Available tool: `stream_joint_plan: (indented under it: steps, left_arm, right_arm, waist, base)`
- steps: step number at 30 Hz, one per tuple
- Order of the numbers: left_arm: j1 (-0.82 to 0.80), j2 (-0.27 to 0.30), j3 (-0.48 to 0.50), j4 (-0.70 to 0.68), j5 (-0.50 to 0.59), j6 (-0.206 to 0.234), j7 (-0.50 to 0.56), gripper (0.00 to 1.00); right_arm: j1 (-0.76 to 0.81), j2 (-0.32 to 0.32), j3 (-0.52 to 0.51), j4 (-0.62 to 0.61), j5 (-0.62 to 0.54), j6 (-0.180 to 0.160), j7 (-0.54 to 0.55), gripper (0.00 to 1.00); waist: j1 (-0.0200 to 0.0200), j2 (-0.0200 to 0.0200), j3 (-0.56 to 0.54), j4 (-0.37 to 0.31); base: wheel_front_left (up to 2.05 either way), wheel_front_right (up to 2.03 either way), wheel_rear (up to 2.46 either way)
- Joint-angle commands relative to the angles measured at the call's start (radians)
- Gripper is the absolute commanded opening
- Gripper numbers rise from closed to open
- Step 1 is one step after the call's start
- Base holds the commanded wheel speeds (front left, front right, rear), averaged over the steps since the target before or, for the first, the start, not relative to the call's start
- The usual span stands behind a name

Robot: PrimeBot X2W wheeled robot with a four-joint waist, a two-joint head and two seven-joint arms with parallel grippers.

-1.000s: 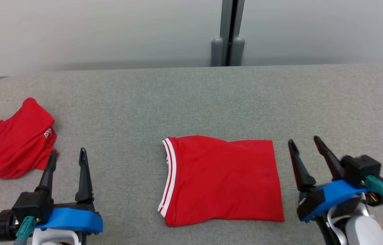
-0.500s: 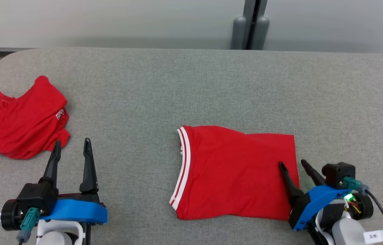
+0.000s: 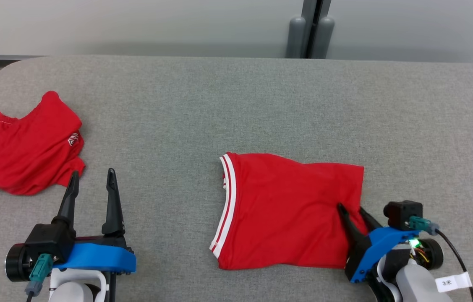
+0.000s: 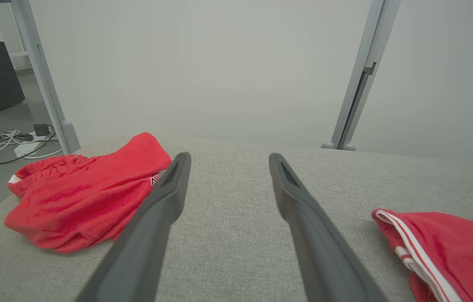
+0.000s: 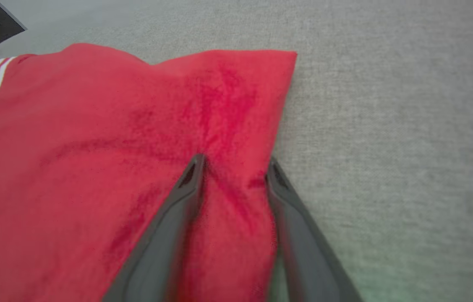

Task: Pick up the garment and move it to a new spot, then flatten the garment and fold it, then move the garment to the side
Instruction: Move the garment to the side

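The garment (image 3: 286,209), a red top with white stripes on its left edge, lies folded in a rectangle on the grey table (image 3: 219,105), right of centre. My right gripper (image 3: 350,207) is down on its right edge. In the right wrist view the garment (image 5: 114,147) puckers between the two fingers of the right gripper (image 5: 234,160), which stand apart with one on the cloth and one at its border. My left gripper (image 3: 92,172) hovers open and empty at the lower left; the left wrist view shows the left gripper (image 4: 228,156) with the garment (image 4: 450,247) off to its right.
A second red garment (image 3: 26,151) lies crumpled at the table's left end, just beyond my left fingertips, and the crumpled garment (image 4: 81,197) also appears in the left wrist view. A grey post (image 3: 312,29) stands behind the far edge. Bare grey surface spreads across the back and right.
The camera shifted early on. My right gripper moved left onto the garment's right edge and its fingers have narrowed, bunching the cloth between them. The left gripper held still.
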Motion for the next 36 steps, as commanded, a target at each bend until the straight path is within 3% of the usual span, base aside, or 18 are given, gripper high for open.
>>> stream_joint_plan:
  steps: [1,11,20,27,36]
  left_arm:
    - [-0.018,0.002,0.003,0.002,-0.005,0.004,-0.008,1.00]
    - [-0.093,0.001,-0.009,-0.007,-0.016,0.002,-0.023,1.00]
    - [-0.175,0.037,-0.015,-0.060,-0.002,0.001,-0.028,1.00]
    - [-0.223,0.078,-0.022,-0.116,0.018,-0.004,-0.002,1.00]
    - [-0.227,0.097,-0.031,-0.151,0.018,-0.003,0.016,1.00]
  right_arm:
    - [0.004,0.017,0.017,0.028,-0.013,0.004,0.007,0.00]
    - [-0.147,-0.048,-0.071,-0.049,-0.082,0.002,-0.031,0.00]
    - [-0.200,-0.148,-0.162,-0.178,-0.081,0.002,-0.012,0.00]
    - [-0.155,-0.208,-0.258,-0.260,-0.063,0.002,-0.015,0.00]
    - [-0.237,-0.236,-0.219,-0.323,-0.090,0.002,0.008,0.00]
  waist:
    - [0.0001,-0.0001,0.003,-0.003]
    - [0.0001,-0.0001,0.076,-0.047]
    - [0.0001,-0.0001,0.209,-0.178]
    - [0.0001,-0.0001,0.283,-0.256]
    - [0.0001,-0.0001,0.297,-0.260]
  base:
    - [0.00,0.00,0.00]
    - [0.00,0.00,0.00]
    - [0.00,0.00,0.00]
    - [0.00,0.00,0.00]
    - [0.00,0.00,0.00]
